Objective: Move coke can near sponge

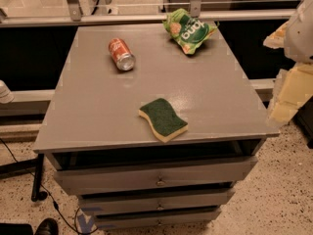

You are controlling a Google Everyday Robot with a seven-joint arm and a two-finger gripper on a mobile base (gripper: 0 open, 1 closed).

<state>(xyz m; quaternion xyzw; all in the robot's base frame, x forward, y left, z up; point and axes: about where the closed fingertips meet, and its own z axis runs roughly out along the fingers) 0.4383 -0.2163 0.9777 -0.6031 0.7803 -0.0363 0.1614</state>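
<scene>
While gripper hangs right, 1 coke can, 1 sponge rest.

Finishes seen around the gripper, which hung at the right edge

The gripper looked like smooth pale yellow and white plastic; just to its left, the cabinet top was smooth grey with a faint sheen; on it the sponge showed a rough dark green scouring face over yellow foam; farther left, the coke can was glossy painted metal with a bare silver end; the snack bag looked shiny and crinkled.
</scene>
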